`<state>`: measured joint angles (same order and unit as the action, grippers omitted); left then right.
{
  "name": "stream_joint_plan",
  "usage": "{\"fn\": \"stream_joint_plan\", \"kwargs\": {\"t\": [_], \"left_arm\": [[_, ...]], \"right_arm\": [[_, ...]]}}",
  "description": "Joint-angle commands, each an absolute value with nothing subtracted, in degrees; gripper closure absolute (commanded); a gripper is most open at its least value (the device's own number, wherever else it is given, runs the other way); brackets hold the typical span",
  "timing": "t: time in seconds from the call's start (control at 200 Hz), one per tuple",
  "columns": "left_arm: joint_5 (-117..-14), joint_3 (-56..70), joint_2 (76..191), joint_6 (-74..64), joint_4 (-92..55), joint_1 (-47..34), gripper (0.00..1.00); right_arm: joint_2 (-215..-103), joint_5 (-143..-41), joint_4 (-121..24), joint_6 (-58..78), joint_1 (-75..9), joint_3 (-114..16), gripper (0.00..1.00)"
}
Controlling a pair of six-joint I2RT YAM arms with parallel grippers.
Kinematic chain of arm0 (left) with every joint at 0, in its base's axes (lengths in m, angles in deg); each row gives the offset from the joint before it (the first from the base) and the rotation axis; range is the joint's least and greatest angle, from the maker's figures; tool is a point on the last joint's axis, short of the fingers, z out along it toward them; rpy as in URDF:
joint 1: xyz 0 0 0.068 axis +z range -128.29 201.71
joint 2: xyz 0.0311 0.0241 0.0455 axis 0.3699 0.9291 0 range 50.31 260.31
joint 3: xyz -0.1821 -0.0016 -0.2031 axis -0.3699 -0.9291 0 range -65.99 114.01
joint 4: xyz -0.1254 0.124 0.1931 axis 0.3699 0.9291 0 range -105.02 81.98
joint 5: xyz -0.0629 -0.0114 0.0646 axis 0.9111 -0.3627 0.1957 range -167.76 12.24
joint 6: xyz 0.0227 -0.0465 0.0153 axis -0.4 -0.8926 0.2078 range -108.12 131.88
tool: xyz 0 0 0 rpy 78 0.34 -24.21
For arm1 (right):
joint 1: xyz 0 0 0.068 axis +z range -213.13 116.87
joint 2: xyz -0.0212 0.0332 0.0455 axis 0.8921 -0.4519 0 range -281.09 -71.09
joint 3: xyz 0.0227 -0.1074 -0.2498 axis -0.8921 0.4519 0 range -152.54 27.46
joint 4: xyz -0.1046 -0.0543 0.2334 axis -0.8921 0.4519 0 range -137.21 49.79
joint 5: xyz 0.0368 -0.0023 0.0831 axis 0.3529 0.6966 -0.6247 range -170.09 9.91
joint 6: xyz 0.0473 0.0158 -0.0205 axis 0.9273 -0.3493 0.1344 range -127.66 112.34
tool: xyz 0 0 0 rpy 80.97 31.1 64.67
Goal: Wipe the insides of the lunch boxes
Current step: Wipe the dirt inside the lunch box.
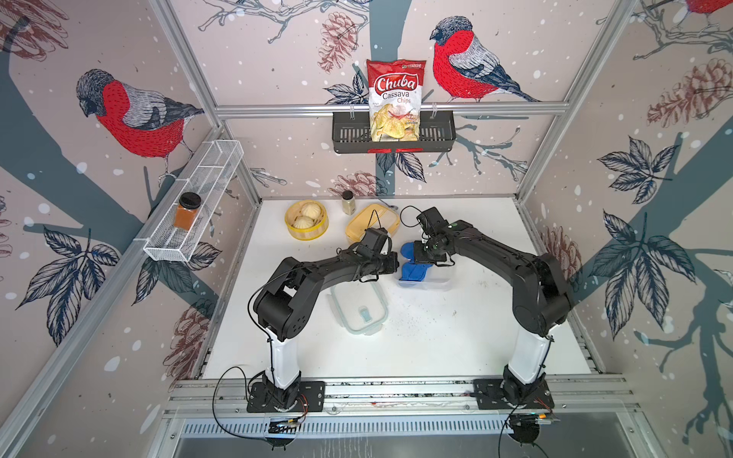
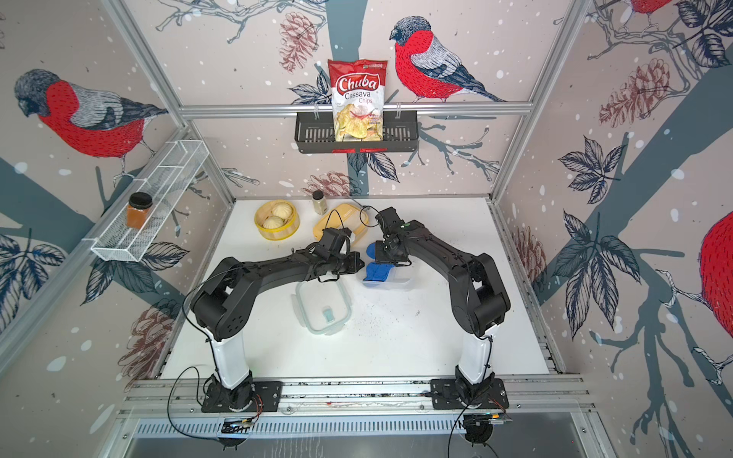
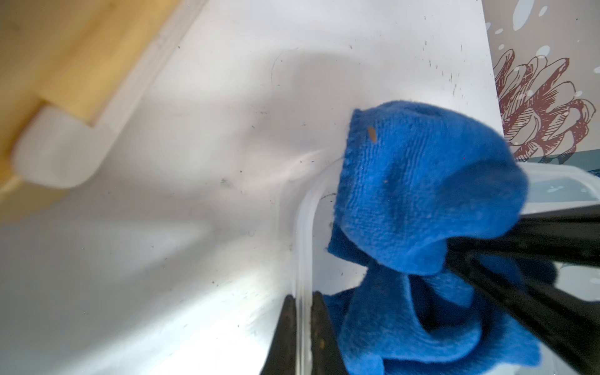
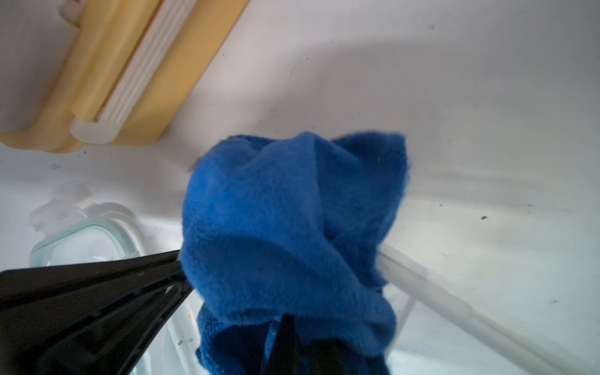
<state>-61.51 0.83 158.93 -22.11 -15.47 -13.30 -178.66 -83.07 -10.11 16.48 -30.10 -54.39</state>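
Note:
The clear lunch box [image 1: 432, 282] [image 2: 396, 282] stands open mid-table with a blue cloth [image 1: 412, 271] [image 3: 422, 181] [image 4: 285, 211] bunched inside it. My left gripper [image 1: 396, 263] [image 3: 304, 311] is shut on the box's wall, one finger inside and one outside. My right gripper [image 1: 420, 257] [image 4: 292, 341] is shut on the cloth, over the box. The yellow lunch box [image 1: 359, 228] [image 4: 130, 65] sits behind them with its lid on, so its inside is hidden. The clear green-rimmed lid [image 1: 359, 309] [image 4: 81, 233] lies flat nearer the front.
A round yellow steamer basket [image 1: 306, 220] with buns and a small spice jar [image 1: 348, 202] stand at the back. Dark crumbs [image 1: 416, 317] are scattered on the white table. A chips bag [image 1: 394, 99] sits in a black wall rack, an orange jar [image 1: 187, 212] on a wire shelf.

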Motion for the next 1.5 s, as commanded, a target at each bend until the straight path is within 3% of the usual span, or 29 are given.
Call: {"fn": "stream_joint_plan", "kwargs": {"t": [0.0, 0.5, 0.916, 1.051, 1.126, 1.151, 1.376, 1.496], "left_arm": [[-62.88, 0.65, 157.55, -21.48, -16.27, -13.27, 1.0], [-64.08, 0.1, 158.36, -20.43, -18.66, -13.65, 1.0], [-63.0, -5.95, 156.42, -22.35, -25.04, -13.27, 0.95], [-64.94, -6.86, 154.62, -22.25, -24.24, -13.27, 0.81], [-67.27, -8.5, 152.01, -22.48, -24.33, -13.18, 0.59], [-67.97, -8.51, 151.13, -22.44, -24.26, -13.18, 0.56], [-69.28, -12.55, 143.4, -23.63, -21.83, -12.56, 0.53], [-67.87, -16.27, 140.9, -25.61, -21.76, -13.16, 0.62]], "right_arm": [[-178.69, -83.74, -11.39, 15.75, -29.65, -52.17, 1.0], [-181.68, -88.87, -17.39, 16.9, -28.71, -46.47, 1.0], [-181.86, -85.54, -16.45, 14.9, -29.91, -43.31, 1.0], [-183.4, -84.61, -17.35, 14.67, -30.01, -42.37, 1.0], [-183.85, -84.57, -17.74, 14.53, -30.05, -42.41, 1.0], [-184.06, -84.65, -17.85, 14.42, -30.08, -42.49, 1.0], [-184.09, -85.35, -18.1, 14.49, -31.21, -43.38, 1.0], [-183.23, -86.83, -18.42, 14.59, -32.79, -43.63, 1.0]]}}
